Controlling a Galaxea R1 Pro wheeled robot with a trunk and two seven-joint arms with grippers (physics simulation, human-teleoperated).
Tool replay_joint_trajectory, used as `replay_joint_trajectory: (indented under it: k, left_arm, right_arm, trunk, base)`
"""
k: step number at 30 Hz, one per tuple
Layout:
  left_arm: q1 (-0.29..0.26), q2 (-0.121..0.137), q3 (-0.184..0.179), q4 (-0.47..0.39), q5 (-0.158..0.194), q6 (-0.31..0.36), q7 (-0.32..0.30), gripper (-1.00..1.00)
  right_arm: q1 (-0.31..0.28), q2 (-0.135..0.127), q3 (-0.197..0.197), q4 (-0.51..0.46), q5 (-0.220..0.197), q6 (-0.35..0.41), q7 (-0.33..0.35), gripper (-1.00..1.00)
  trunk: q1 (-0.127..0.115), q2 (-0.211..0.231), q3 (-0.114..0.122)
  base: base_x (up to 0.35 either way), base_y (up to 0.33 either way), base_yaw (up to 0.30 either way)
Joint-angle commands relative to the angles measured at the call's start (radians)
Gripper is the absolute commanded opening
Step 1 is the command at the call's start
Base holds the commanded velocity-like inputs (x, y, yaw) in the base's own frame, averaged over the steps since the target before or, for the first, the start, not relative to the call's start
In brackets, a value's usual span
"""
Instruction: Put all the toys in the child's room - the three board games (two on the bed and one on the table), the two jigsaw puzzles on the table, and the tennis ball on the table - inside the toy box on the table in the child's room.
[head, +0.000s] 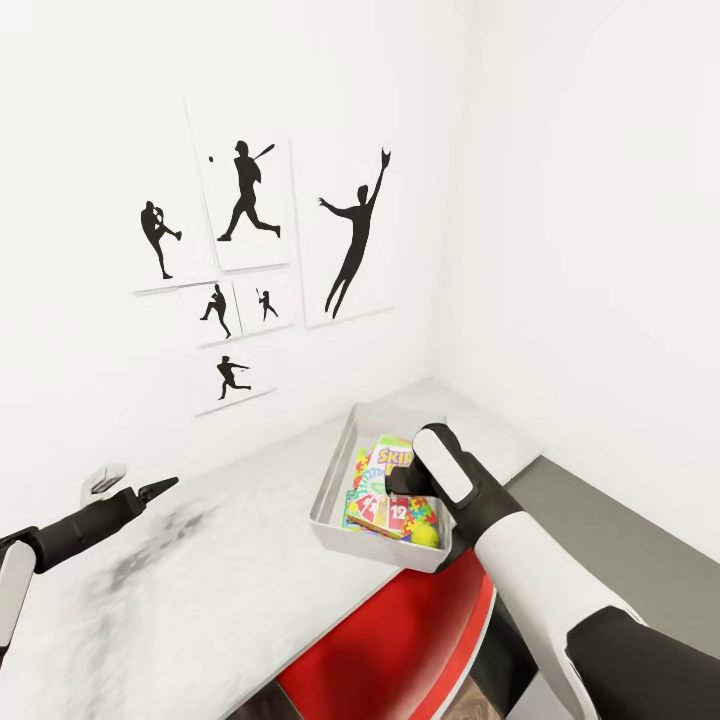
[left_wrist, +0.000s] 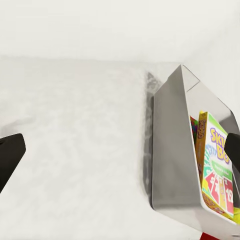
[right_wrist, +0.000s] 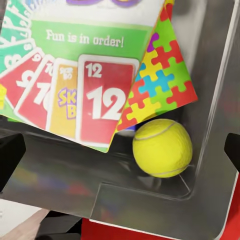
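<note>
The toy box (head: 335, 480) sits on the pale desk (head: 200, 590) near the room's corner, below the athlete posters (head: 250, 200). Inside it, a yellow-green board game (right_wrist: 75, 75) printed with numbered cards lies on top, overlapping a jigsaw puzzle (right_wrist: 160, 75). The tennis ball (right_wrist: 162, 147) rests in a corner of the toy box, touching the puzzle's edge. The right tool (right_wrist: 120, 150) hangs above the toy box, fingers wide apart and empty. The left tool (head: 160, 487) hovers over bare desk well apart from the toy box; its fingers are wide apart and empty. A red chair (head: 400, 650) stands beside the toy box, at the desk's edge.
</note>
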Motion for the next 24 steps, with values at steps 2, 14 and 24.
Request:
replay_joint_trajectory:
  k: [2,14,24]
  left_arm:
    - [-0.002,0.000,0.001,0.000,0.000,0.006,-0.003,1.00]
    - [-0.001,0.000,0.001,0.000,-0.001,0.007,-0.003,1.00]
    - [-0.001,0.002,0.003,0.000,0.001,0.007,-0.003,1.00]
  right_arm:
    - [-0.001,-0.002,0.002,-0.038,-0.010,0.002,-0.011,1.00]
    - [0.000,-0.010,0.004,-0.418,-0.010,0.002,-0.013,1.00]
    - [0.001,-0.010,-0.005,-0.531,-0.007,-0.006,-0.021,1.00]
  trunk:
    - [0.001,-0.002,-0.002]
    - [0.001,-0.002,-0.002]
    - [0.001,-0.002,-0.002]
  base:
    - [0.000,0.000,0.000]
    - [0.000,0.000,0.000]
    - [0.000,0.000,0.000]
